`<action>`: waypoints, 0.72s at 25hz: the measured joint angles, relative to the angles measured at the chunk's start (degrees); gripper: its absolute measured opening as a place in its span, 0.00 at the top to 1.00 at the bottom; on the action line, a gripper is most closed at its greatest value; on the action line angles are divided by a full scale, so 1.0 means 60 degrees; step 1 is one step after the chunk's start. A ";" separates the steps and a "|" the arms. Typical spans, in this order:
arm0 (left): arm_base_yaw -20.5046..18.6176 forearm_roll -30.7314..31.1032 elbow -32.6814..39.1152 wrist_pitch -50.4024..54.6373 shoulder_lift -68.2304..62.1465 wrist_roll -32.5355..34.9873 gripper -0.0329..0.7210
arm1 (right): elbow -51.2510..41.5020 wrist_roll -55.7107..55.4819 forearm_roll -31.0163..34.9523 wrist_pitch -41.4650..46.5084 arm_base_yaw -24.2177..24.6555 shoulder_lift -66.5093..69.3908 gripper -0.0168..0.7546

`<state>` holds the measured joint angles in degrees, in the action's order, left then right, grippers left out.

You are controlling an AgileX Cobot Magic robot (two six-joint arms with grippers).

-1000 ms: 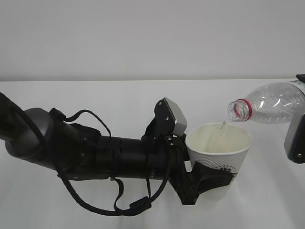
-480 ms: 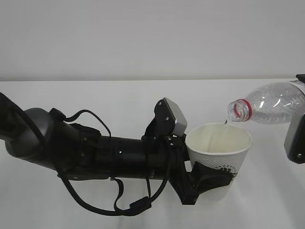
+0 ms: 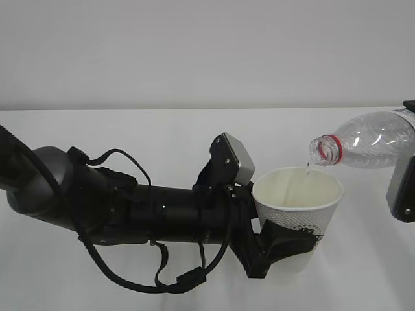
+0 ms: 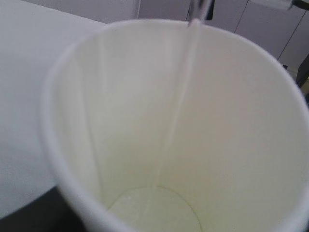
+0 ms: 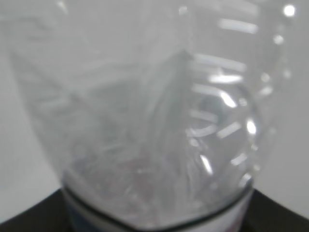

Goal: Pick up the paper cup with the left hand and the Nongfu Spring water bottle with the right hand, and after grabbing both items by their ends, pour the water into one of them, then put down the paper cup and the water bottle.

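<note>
The white paper cup point(image 3: 297, 202) stands upright just above the table, and my left gripper point(image 3: 285, 243) is shut on its lower part. My right gripper point(image 3: 403, 184) at the right edge is shut on the Nongfu Spring water bottle point(image 3: 373, 137). The bottle lies tilted, with its red-ringed open mouth over the cup's far rim. A thin trickle of water point(image 3: 306, 170) falls into the cup. In the left wrist view the water point(image 4: 186, 87) runs down the cup's inner wall point(image 4: 236, 140) and a little pools at the bottom. The right wrist view is filled by the clear bottle point(image 5: 145, 121), with the dark fingers showing at the bottom corners.
The white table point(image 3: 162, 139) stretches behind and beside the arms up to a plain pale wall. My left arm point(image 3: 130, 207), with its looping cables, lies across the front left of the table.
Arms, cup and bottle have held their places. The thin trickle from the bottle's mouth keeps falling into the cup.
</note>
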<state>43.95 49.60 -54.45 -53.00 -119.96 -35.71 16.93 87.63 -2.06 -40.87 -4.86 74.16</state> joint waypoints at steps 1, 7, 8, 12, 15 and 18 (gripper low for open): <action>0.0000 0.0000 0.0000 0.0000 0.0000 0.0000 0.31 | 0.0000 0.0000 0.0000 0.0000 0.0000 0.0000 0.45; 0.0000 0.0000 0.0000 0.0000 0.0000 0.0000 0.31 | 0.0000 0.0079 0.0000 -0.0016 0.0000 0.0000 0.45; 0.0000 0.0000 0.0000 0.0000 0.0000 0.0000 0.31 | 0.0000 0.0096 0.0000 -0.0016 0.0000 0.0000 0.45; 0.0000 0.0000 0.0000 0.0000 0.0000 0.0000 0.31 | 0.0000 0.0100 0.0000 -0.0016 0.0000 0.0000 0.45; 0.0000 0.0000 0.0000 0.0000 0.0000 0.0000 0.31 | 0.0000 0.0117 0.0000 -0.0016 0.0000 0.0000 0.45; 0.0000 0.0000 0.0000 0.0000 0.0000 0.0000 0.31 | 0.0000 0.0117 0.0000 -0.0023 0.0000 0.0000 0.45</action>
<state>43.95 49.60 -54.45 -53.00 -119.96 -35.71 16.93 88.33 -2.06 -41.00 -4.86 74.16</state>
